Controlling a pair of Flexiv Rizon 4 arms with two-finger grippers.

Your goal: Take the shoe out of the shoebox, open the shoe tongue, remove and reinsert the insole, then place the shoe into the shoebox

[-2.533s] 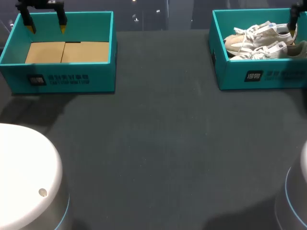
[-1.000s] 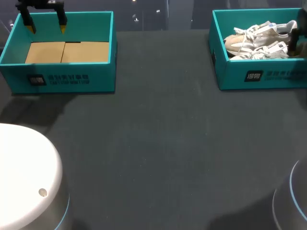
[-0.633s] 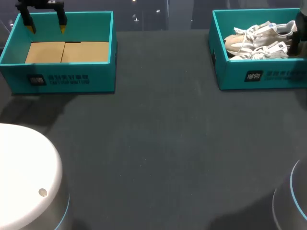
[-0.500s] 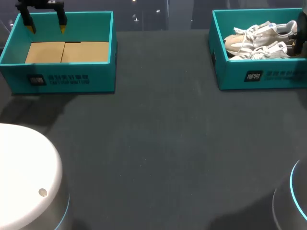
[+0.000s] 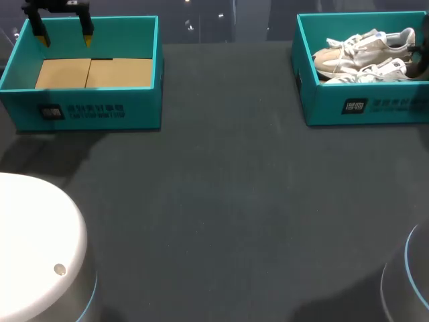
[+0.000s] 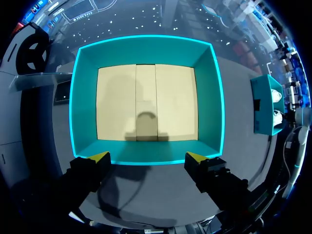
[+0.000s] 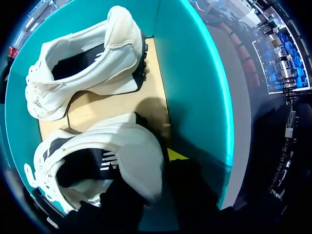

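Right gripper (image 7: 152, 163) now closed on shoe (image 7: 109, 161) heel

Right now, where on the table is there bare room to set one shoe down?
Bare: the table between the left shoebox and the right shoebox, and in front of both. The left shoebox's cardboard floor is bare; the left gripper hangs open above its near part. Crowded: the right shoebox, with two shoes and the right gripper.

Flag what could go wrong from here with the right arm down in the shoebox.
The right tool sits at the heel of the nearer shoe, close to the shoebox wall; lifting could scrape that wall and drag the box. If taken only by the heel, the shoe may tip and knock the second shoe lying beside it.
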